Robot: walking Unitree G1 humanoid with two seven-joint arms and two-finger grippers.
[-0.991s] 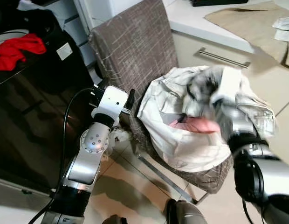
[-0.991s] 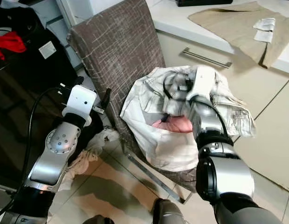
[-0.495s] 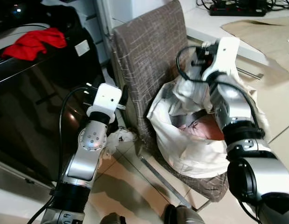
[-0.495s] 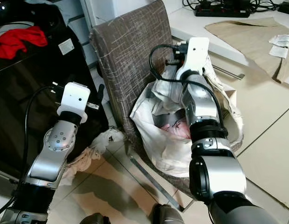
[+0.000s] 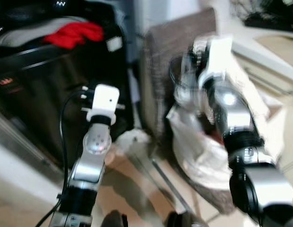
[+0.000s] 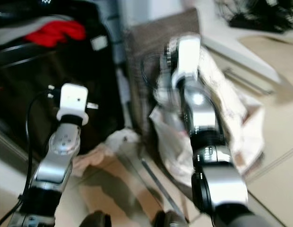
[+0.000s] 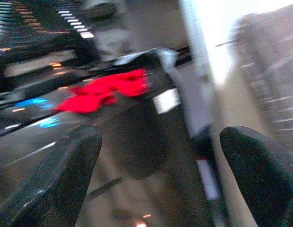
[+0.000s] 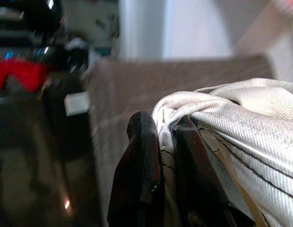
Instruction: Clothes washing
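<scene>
One pale garment (image 8: 241,123) was pinched between the closed fingers of the right gripper (image 8: 168,156), raised in front of the chair (image 6: 151,71) back. The cloth hung down from the grip, long axis roughly vertical, over the chair seat. One red cloth (image 5: 73,34) lay on the dark machine (image 5: 38,90). The left gripper (image 7: 156,161) stood open and empty, pointed toward that machine. Head views were blurred.
</scene>
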